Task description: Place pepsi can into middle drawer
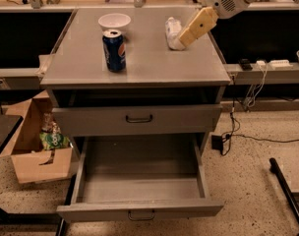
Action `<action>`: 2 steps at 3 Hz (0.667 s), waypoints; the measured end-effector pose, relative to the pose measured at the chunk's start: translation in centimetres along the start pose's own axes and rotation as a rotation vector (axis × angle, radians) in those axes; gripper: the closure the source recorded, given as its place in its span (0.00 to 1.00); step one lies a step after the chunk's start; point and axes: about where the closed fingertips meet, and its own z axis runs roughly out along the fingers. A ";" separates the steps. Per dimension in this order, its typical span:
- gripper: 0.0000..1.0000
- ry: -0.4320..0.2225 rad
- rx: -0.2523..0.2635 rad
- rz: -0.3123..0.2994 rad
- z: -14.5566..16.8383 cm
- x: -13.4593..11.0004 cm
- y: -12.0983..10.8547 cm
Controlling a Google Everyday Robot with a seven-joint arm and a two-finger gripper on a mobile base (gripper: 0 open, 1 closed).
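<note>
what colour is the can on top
The pepsi can is dark blue with a red-white logo, camera view; the gripper hangs by the bottle.

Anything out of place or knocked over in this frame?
Only the plastic bottle appears to lie on its side on the cabinet top, beside the gripper. The pepsi can stands upright, no spill shows, and the middle drawer is pulled open.
</note>
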 end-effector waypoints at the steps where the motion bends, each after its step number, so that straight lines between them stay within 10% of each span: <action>1: 0.00 0.004 -0.010 0.011 2.1 -0.3 -0.2; 2: 0.00 -0.020 -0.025 0.048 6.2 -1.2 -0.4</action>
